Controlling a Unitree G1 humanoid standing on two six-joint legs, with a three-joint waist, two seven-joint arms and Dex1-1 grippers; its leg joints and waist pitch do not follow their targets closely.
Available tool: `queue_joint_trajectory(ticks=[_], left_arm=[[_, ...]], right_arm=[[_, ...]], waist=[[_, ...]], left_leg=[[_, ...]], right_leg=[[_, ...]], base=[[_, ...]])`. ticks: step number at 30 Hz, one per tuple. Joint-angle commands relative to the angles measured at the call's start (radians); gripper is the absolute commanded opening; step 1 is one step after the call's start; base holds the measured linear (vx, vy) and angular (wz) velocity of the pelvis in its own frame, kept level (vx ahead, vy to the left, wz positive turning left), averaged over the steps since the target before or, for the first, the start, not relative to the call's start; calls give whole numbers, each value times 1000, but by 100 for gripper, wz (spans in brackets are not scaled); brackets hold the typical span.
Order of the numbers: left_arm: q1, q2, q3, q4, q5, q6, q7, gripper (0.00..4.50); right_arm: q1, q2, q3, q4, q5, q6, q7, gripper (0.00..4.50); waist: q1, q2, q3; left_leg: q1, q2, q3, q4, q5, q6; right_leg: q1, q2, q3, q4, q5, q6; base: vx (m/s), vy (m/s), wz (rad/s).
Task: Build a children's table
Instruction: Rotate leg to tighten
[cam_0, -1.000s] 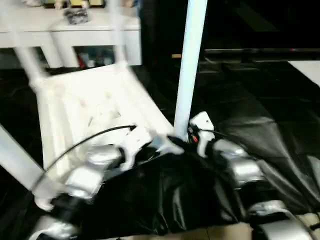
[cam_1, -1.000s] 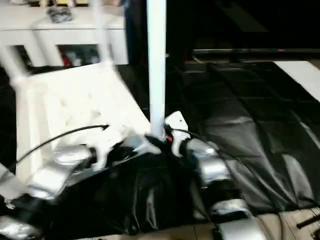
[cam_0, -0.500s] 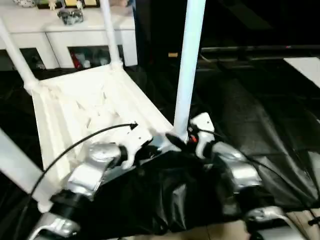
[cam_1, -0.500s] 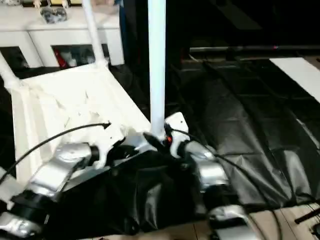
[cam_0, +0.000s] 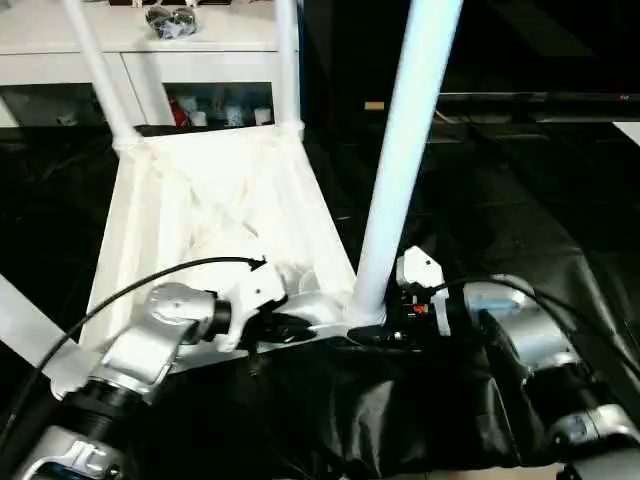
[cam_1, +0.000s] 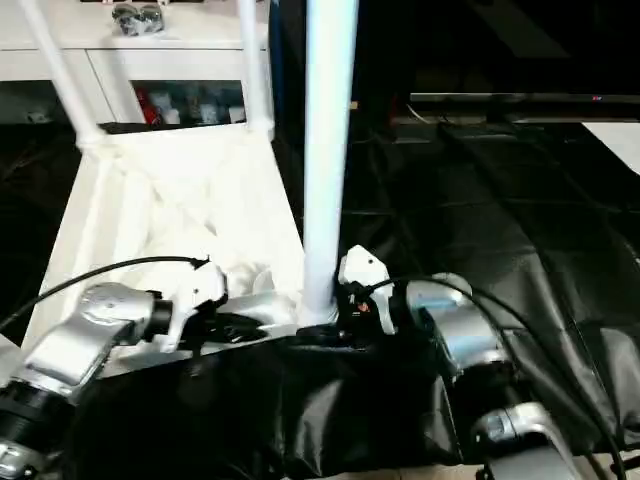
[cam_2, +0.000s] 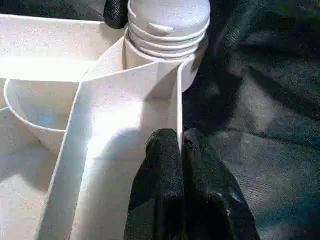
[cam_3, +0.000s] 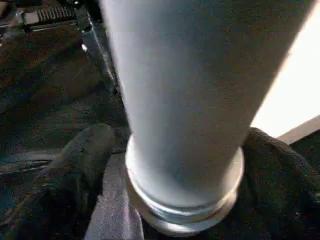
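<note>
The white tabletop (cam_0: 200, 210) lies upside down on black cloth, ribs up. Legs stand in its far corners (cam_0: 95, 70) (cam_0: 287, 60), and another leg (cam_0: 25, 325) rises at the near left. The thick near-right leg (cam_0: 400, 170) stands in its corner socket (cam_2: 165, 55), its threaded end (cam_2: 167, 25) partly showing. My left gripper (cam_0: 290, 328) is shut on the tabletop's rim wall just beside that socket, fingers (cam_2: 165, 170) pinching the thin wall. My right gripper (cam_0: 375, 335) is shut on the base of the near-right leg (cam_3: 185, 115), one black finger (cam_3: 80, 165) on each side.
A white cabinet (cam_0: 150, 50) with small items on top stands behind the tabletop. Crumpled black cloth (cam_0: 520, 200) covers the floor to the right and in front. My silver forearms (cam_0: 520, 340) and a black cable (cam_0: 150, 280) cross the near edge.
The whole view has shifted and now looks more squarely down on the tabletop. Both grippers keep their holds at the near-right corner; the leg still stands in its socket.
</note>
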Motion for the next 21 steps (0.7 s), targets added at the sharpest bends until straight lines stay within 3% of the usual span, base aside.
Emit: queue_joint_trajectory(ticks=[1, 3, 8, 12, 13, 15, 21], left_arm=[[-16, -1, -19, -35, -30, -9, -49, 0], [-22, 5, -20, -27, -34, -9, -62, 0], [-37, 13, -21, -6, -40, -7, -83, 0], [-37, 17, -17, -4, -41, -6, -86, 0], [-26, 16, -11, -13, -46, 2, -79, 0], [-18, 13, -7, -19, -48, 5, -69, 0], [-30, -57, 9, 8, 3, -11, 81, 0]], right_arm=[[-16, -9, 12, 2, 13, 12, 21, 378], [-20, -10, 13, -5, 20, 22, 30, 359], [-4, -18, 25, -25, 33, 27, 81, 319], [5, -17, 32, -25, 31, 29, 95, 287], [16, -9, 36, -26, 33, 29, 95, 287], [25, 1, 37, -27, 39, 32, 88, 281], [30, 87, -7, 8, 35, 18, -87, 274]], waist=[[-6, 10, -70], [-4, 11, -70], [2, -6, -70], [5, -4, -70], [4, -12, -70], [5, -8, -70], [0, -11, -69]], left_leg=[[34, 50, -18, -78, -314, 3], [34, 50, -19, -79, -323, -4], [32, 51, -18, -78, -298, 5], [31, 51, -19, -78, -284, 5], [29, 51, -18, -78, -279, 7], [30, 51, -18, -77, -274, 8], [29, 50, -21, -80, -299, -7]], right_leg=[[34, -44, 35, -51, -237, -251], [34, -44, 35, -51, -252, -244], [34, -47, 37, -51, -264, -235], [34, -48, 37, -51, -279, -229], [35, -49, 37, -50, -278, -227], [33, -49, 37, -50, -282, -225], [33, -51, 37, -54, -313, -212]], base=[[0, 0, 0], [0, 0, 0], [0, 0, 0], [0, 0, 0], [0, 0, 0], [0, 0, 0], [0, 0, 0]])
